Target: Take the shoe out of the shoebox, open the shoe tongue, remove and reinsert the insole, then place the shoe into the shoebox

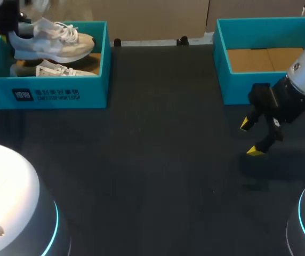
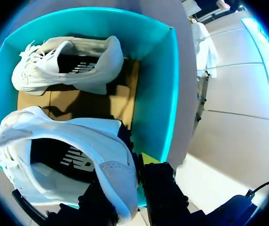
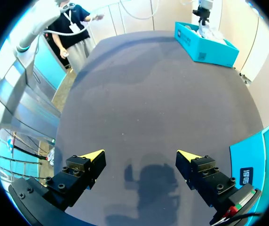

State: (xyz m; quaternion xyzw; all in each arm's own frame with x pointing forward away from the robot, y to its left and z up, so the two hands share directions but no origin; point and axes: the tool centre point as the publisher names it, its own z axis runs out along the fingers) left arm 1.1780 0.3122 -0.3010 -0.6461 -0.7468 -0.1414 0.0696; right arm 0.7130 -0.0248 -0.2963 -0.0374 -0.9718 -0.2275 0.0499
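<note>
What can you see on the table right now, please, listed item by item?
shoebox: one, teal, far left of the table.
held shoe: one, white, raised over the shoebox, heel between the fingers of the left gripper.
second shoe: one, white, lying in the shoebox.
second box: one, teal, far right of the table, cardboard floor showing.
table: one, black.
left gripper: one, black fingers, shut on the held shoe's heel.
right gripper: one, black with yellow tips, open, above the table in front of the second box.
</note>
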